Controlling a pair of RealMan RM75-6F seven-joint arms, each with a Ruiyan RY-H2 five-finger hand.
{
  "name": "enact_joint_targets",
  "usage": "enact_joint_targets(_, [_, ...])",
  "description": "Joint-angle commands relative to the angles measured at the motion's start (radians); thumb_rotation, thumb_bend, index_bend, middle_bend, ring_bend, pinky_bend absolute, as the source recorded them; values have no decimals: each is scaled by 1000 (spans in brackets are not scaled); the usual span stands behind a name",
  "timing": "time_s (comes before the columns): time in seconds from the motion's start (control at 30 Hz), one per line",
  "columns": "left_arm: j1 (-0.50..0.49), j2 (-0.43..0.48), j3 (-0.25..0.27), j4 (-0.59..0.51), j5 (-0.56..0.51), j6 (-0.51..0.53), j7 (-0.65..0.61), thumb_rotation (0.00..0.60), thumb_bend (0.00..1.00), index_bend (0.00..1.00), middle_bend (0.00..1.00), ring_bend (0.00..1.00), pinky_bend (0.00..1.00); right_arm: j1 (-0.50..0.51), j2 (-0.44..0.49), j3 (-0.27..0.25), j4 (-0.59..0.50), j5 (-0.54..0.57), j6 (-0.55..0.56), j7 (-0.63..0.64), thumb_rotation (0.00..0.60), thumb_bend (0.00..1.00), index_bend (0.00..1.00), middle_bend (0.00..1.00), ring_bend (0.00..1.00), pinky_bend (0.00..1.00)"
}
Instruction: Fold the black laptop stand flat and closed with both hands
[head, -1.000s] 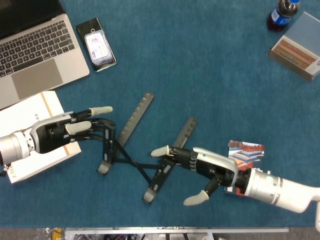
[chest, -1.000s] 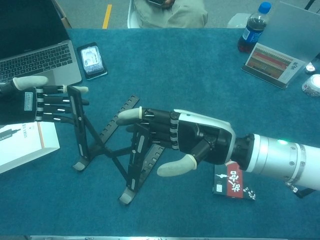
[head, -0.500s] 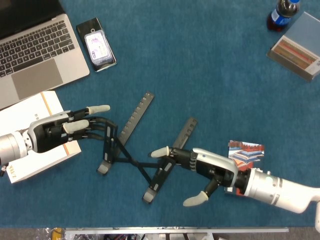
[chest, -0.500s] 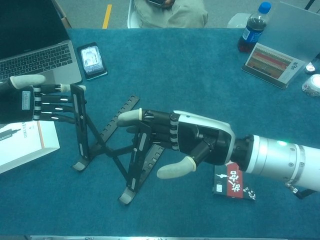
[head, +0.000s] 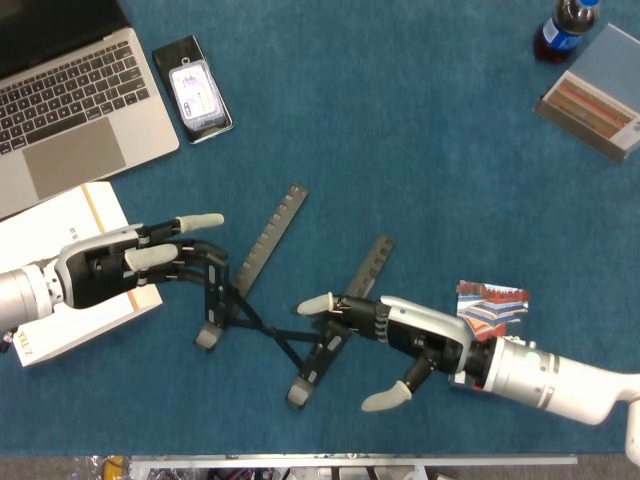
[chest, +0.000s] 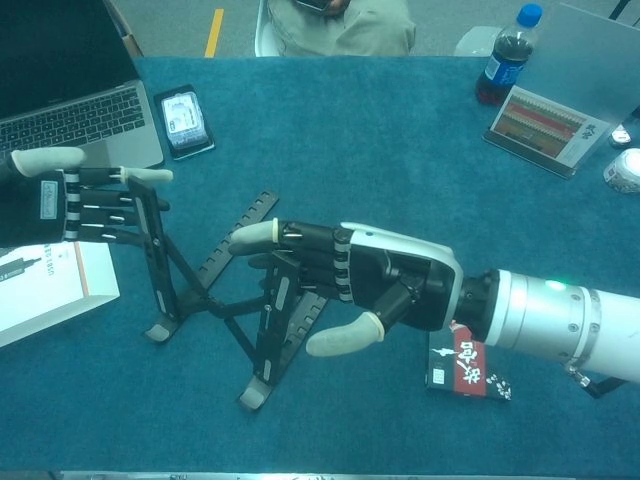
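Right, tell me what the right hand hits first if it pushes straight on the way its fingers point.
Probably the black folding laptop stand: the right hand points leftward with its fingers already at the stand's nearer upright arm, seemingly touching it.

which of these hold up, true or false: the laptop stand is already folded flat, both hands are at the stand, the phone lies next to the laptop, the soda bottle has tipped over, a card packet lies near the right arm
1. The laptop stand is already folded flat. False: its legs are still spread in an X and raised.
2. Both hands are at the stand. True: the left hand and the right hand flank it, fingers against its legs.
3. The phone lies next to the laptop. True.
4. The soda bottle has tipped over. False: it stands upright.
5. A card packet lies near the right arm. True.
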Motion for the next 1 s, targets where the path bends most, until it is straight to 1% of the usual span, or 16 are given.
enact_joint_targets(0.03, [2,2,2,-5,6,10,6,400,246,92,255,207,178,0,0,-1,6,-1,1,7,600,71,134,82,0,48])
enact_joint_targets(0.07, [2,3,2,-7,8,13,9,399,246,103,265,218,187,0,0,-1,7,-1,2,9,600,71,134,82,0,48])
enact_joint_targets(0.17, [1,6,4,-14,13,20,17,400,246,116,291,247,262,-2,2,-1,10,0,6,12,600,71,134,82,0,48])
enact_joint_targets(0.2, [0,7,5,-16,14,19,21,400,246,116,292,249,267,-3,4,-1,11,-1,8,12,600,71,134,82,0,48])
enact_joint_targets(0.83, [-2,5,10,-15,1,6,19,400,246,116,295,257,268,-27,33,-28,23,-6,28,5,600,71,134,82,0,48])
enact_joint_targets(1.0, [-3,4,11,-13,-1,4,14,401,246,116,295,258,268,-33,27,-33,36,-8,28,14,600,71,133,82,0,47])
